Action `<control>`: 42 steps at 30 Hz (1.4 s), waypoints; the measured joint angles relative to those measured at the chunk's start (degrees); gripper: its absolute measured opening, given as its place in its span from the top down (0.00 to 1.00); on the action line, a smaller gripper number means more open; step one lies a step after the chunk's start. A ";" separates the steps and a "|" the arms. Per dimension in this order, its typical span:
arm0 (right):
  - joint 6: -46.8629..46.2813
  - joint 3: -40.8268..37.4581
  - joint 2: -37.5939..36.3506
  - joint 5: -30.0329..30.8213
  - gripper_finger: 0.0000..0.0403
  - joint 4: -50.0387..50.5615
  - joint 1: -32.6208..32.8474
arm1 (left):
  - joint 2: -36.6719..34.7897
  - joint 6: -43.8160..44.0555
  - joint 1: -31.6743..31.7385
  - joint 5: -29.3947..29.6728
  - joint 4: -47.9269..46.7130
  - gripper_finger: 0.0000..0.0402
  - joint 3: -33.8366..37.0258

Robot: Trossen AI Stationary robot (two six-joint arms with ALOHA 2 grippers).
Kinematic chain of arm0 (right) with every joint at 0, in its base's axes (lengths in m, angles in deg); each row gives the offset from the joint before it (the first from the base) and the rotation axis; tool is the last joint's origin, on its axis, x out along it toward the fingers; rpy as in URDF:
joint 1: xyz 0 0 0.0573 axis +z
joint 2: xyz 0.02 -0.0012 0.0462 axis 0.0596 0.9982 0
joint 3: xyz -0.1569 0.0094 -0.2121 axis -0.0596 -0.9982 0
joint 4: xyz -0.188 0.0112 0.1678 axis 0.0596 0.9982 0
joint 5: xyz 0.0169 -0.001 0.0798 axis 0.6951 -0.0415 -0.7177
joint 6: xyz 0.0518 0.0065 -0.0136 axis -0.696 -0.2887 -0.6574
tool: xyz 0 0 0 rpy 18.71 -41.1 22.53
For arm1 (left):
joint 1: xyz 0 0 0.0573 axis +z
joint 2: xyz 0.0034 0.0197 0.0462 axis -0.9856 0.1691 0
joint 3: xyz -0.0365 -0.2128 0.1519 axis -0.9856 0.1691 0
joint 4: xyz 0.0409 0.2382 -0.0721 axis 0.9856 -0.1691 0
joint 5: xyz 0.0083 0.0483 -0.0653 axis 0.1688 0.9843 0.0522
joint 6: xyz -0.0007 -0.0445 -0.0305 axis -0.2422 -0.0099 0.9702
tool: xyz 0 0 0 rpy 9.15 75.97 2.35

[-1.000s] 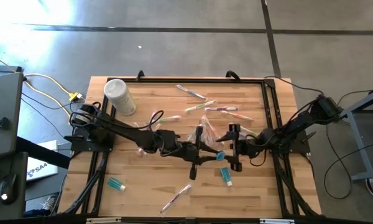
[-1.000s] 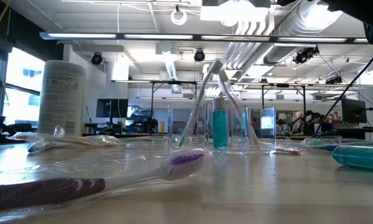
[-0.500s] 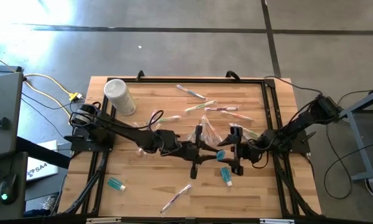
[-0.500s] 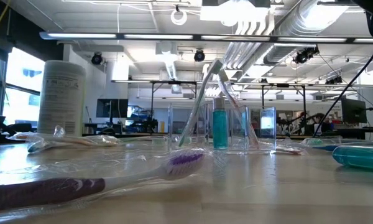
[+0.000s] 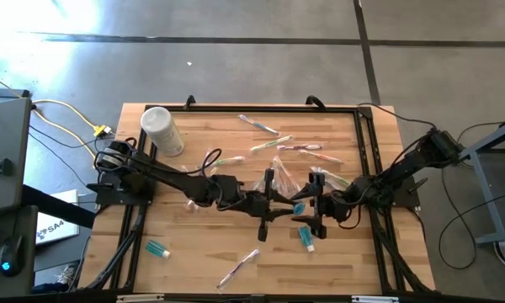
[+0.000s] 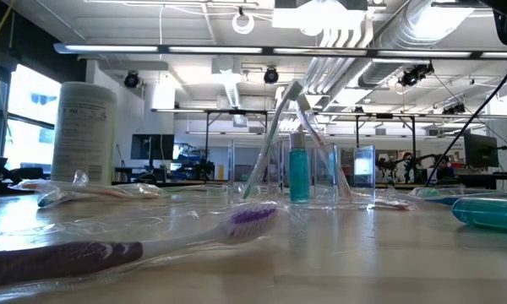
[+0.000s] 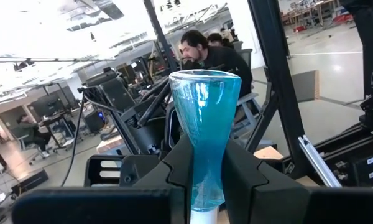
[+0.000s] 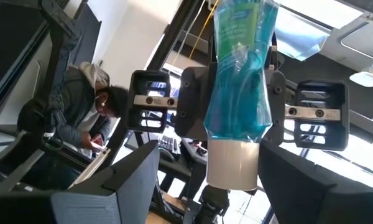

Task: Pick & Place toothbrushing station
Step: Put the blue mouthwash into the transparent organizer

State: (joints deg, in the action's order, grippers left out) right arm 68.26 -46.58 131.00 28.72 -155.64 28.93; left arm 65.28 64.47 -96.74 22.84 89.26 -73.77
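Clamping a blue tube (image 7: pixel 206 124) tight in the left pincer (image 5: pixel 284 205) over mid-bench (image 5: pixel 194 252); holding the right pincer (image 8: pixel 230 180) wide open at 3 o'clock, flanking the tube's white cap (image 8: pixel 233 163). Farther off, toward 12 o'clock, leaving the clear toothbrushing station (image 6: pixel 329 181) standing on the bench.

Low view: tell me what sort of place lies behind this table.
Most likely a robotics lab or workshop in an open industrial hall. Bare ceiling ducts and hanging lamps run overhead, rows of metal-framed workstations with monitors fill the background, and the floor around the table is bare concrete.
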 joint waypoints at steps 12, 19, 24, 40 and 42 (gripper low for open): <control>2.32 0.00 0.00 0.19 0.66 -0.31 -0.02 | 0.00 0.02 -0.04 -0.30 -0.96 0.88 0.00; 2.41 0.00 0.00 2.51 0.78 -0.26 0.41 | 0.00 -0.39 -0.04 -0.35 -1.29 0.88 0.00; 4.83 0.00 0.00 5.29 0.78 0.24 1.98 | 0.00 -0.46 -0.04 -0.50 -2.64 0.86 -0.09; 9.08 0.00 0.00 13.49 0.78 5.77 3.08 | -0.42 0.31 -1.47 -2.53 -5.63 0.41 -0.11; 9.26 0.04 0.00 14.49 0.78 6.38 3.04 | -1.14 -0.01 -2.00 -0.13 -7.39 0.40 -0.09</control>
State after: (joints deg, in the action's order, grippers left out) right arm 77.52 -46.54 131.00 43.21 -149.25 31.98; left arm 64.14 64.46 -98.74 22.70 81.87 -73.86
